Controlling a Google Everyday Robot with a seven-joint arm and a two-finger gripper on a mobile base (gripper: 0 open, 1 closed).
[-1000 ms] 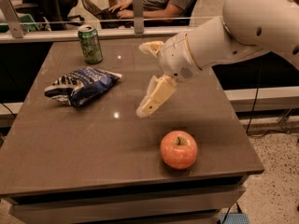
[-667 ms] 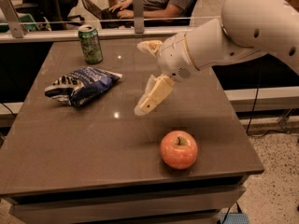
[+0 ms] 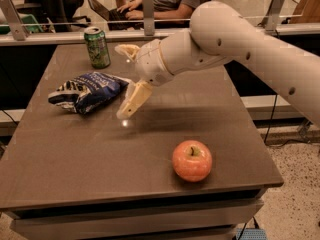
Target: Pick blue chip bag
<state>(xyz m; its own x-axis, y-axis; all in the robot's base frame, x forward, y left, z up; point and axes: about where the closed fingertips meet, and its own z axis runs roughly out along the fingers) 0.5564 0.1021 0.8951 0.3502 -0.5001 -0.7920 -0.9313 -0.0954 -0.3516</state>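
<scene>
Beside blue chip bag (image 3: 87, 90), gripper (image 3: 122, 81) spread, can (image 3: 97, 47) behind

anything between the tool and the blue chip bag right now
Nothing. In the camera view the open tool hangs right at the right end of the blue chip bag; no object sits between them, only a sliver of table.

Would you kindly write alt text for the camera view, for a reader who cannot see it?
A white robot arm's cream two-finger gripper is open at the right end of a crumpled, shiny dark-blue chip bag on a brown table. A green soda can stands behind the bag, and a red apple sits near the front edge.
</scene>
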